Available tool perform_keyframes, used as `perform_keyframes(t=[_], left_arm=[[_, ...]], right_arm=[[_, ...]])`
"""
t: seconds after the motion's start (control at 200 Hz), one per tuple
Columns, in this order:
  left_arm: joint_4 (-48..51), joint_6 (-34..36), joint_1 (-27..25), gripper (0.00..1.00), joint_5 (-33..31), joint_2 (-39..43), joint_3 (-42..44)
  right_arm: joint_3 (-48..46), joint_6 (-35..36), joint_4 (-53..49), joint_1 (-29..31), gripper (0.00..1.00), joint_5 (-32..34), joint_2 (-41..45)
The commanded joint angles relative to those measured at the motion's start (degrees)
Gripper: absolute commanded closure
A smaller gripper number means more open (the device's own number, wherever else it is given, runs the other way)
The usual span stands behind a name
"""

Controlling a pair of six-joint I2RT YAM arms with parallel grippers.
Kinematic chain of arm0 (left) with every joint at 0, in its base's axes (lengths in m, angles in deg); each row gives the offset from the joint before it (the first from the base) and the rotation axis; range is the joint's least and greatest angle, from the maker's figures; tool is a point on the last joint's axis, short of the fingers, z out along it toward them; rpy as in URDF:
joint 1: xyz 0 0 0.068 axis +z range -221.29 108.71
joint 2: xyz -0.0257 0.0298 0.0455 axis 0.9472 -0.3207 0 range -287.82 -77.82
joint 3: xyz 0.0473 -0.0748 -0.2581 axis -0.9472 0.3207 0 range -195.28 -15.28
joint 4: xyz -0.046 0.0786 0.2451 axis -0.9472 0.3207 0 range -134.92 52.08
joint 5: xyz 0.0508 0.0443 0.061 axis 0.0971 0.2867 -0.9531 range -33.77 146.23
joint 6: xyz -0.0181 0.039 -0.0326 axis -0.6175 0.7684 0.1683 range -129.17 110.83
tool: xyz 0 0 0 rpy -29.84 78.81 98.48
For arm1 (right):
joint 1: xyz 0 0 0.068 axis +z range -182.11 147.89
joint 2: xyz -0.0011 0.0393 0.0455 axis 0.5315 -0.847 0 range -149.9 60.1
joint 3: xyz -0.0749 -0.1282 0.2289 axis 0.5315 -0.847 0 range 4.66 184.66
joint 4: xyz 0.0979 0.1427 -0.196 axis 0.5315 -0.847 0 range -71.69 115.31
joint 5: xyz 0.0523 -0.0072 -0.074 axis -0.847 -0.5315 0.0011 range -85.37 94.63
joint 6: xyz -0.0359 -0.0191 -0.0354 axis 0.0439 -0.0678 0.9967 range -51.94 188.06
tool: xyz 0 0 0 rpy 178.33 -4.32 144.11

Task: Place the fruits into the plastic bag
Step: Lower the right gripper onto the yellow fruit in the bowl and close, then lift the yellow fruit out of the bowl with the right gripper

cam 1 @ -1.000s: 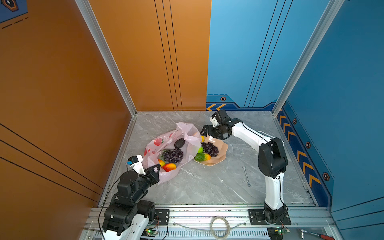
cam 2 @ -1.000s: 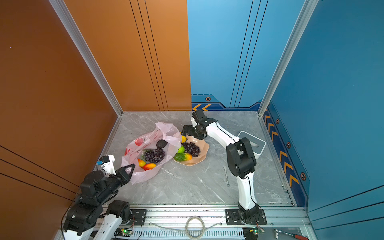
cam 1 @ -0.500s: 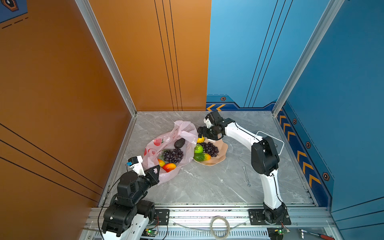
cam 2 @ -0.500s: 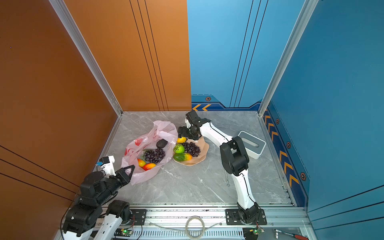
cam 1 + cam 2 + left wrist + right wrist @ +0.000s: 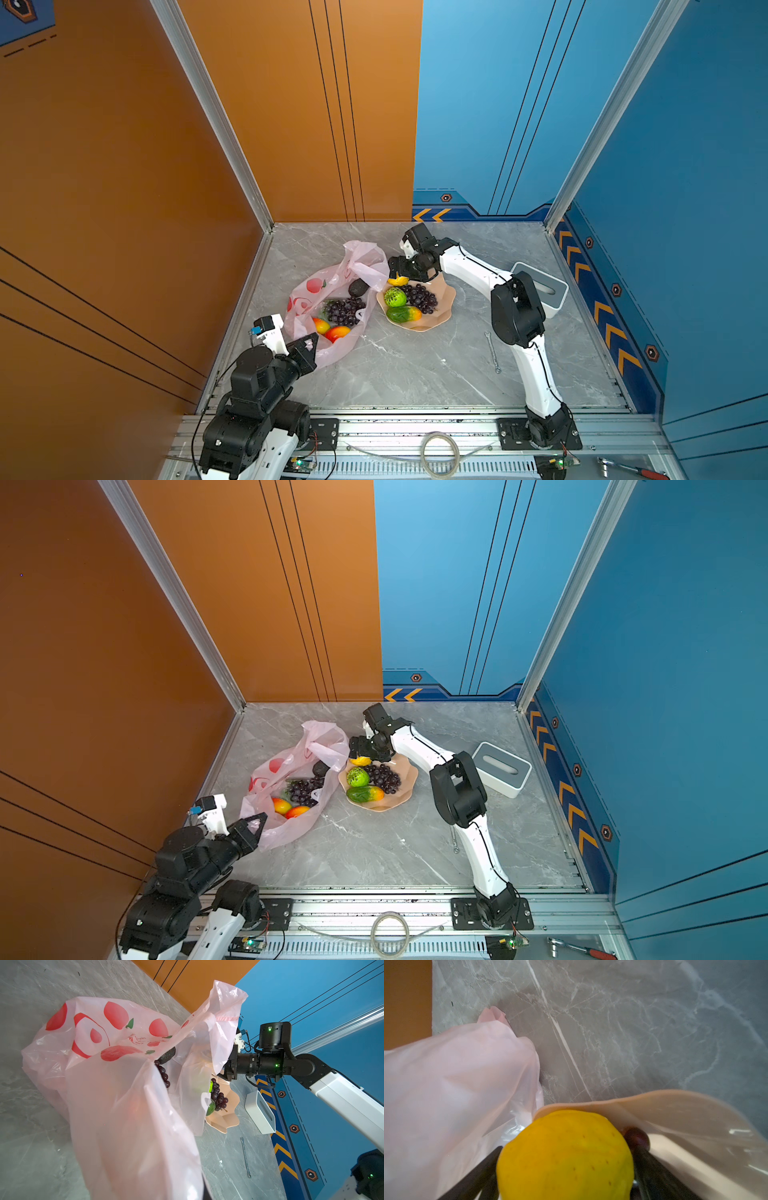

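The pale-pink plastic bag (image 5: 328,286) lies open at the left, and my left gripper (image 5: 309,341) is shut on its near edge; in the left wrist view the bag (image 5: 124,1105) hides the jaws. Inside it lie a grape bunch (image 5: 343,311), a black avocado (image 5: 358,287) and two red-yellow fruits (image 5: 337,332). The peach bowl (image 5: 440,309) holds grapes (image 5: 419,297), a bumpy green ball (image 5: 394,296), a green-orange oblong (image 5: 402,314) and, at its far rim, the lemon (image 5: 397,281). My right gripper (image 5: 566,1148) is open, its fingers close on either side of the lemon (image 5: 564,1167).
A white box (image 5: 540,286) stands right of the bowl, beside the right arm's elbow. A thin metal wrench (image 5: 492,351) lies on the marble floor in front of it. Orange and blue walls enclose the back and sides.
My right gripper has swung left and down from behind the bowl onto the lemon, and its fingers have narrowed slightly. The left arm has stayed put, and the bag's far right part has shifted left, away from the bowl.
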Motion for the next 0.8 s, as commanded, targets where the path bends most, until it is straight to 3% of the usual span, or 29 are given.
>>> perform_keyframes(t=[0.0,0.185,0.791], left_arm=[[0.94,1.41,0.44,1.0,-1.1,0.83,-1.53],[0.92,1.23,0.44,1.0,-1.18,0.88,-1.52],[-2.42,-1.08,0.48,1.0,0.95,0.88,0.39]], right_arm=[[1.34,0.15,-1.72,0.02,0.15,1.58,-0.22],[0.07,0.04,-1.65,-0.25,0.3,2.94,1.47],[-11.3,1.11,-1.56,-2.72,0.31,4.46,16.97]])
